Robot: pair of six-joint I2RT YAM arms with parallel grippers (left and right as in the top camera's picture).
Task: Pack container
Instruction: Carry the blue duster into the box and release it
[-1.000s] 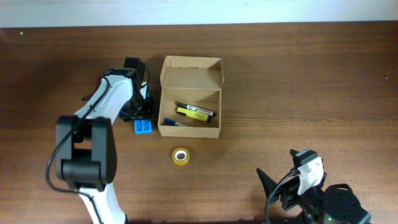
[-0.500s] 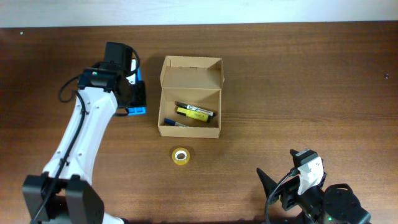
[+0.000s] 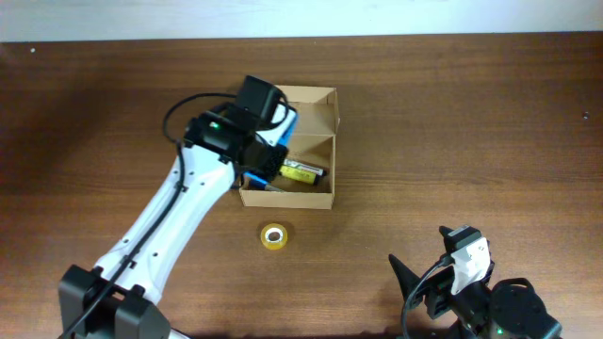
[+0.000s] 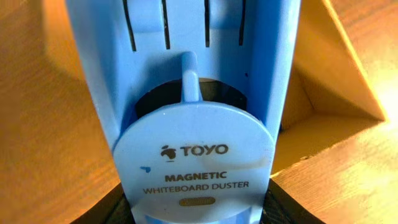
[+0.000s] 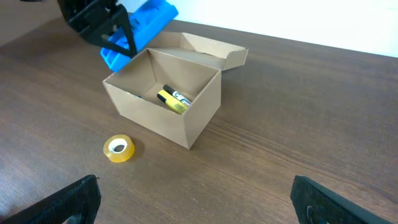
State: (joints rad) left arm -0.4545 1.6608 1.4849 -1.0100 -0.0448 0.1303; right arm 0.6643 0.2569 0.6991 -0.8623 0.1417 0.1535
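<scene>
- Over the left rim of the container (image 3: 311, 199), the left gripper (image 3: 256, 151) hangs with its fingers clamped on a blue whiteboard duster (image 3: 286, 128).
- The box sits mid-table, its flap lid thrown back and a yellow marker (image 3: 300, 170) inside.
- Step in hand, as I judge it: bringing the duster in for placing.
- Next, it likely needs lowering clear of the wall and marker, then releasing.
- The right gripper (image 5: 198, 205) waits well apart, fingers spread wide, holding nothing.
- A tape roll (image 3: 273, 235) lies just outside.

Even bright light (soft shadows)
</scene>
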